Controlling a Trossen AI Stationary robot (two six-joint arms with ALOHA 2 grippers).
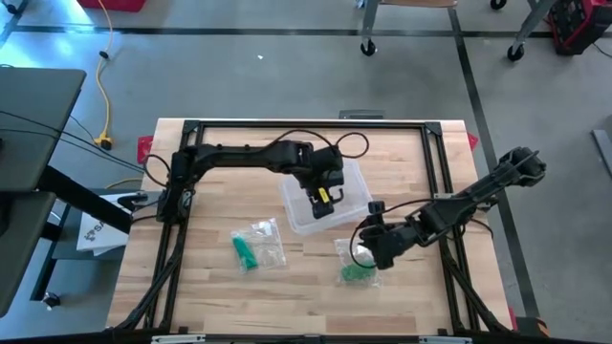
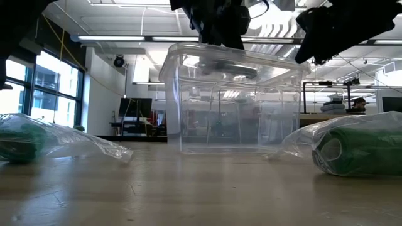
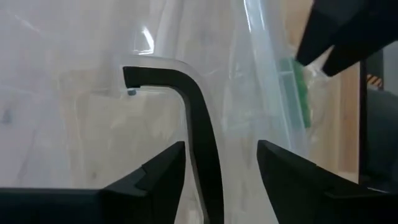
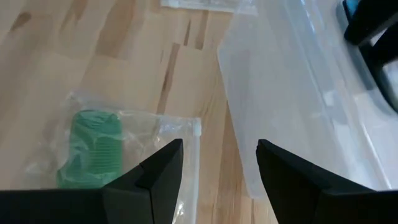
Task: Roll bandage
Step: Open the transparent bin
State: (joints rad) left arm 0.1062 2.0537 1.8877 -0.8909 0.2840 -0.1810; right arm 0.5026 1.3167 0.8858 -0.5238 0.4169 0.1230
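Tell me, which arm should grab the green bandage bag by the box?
Probably the right: its open end effector hovers directly above the bagged green bandage, while the left end effector is over the clear box.

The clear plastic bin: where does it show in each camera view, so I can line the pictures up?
High view: clear plastic bin at table centre, under the left hand.
Low view: centre, upright, filling the middle.
Left wrist view: its wall and rim fill the picture.
Right wrist view: one corner at the right.
Shared landmark: the bagged green bandage roll beside the bin.
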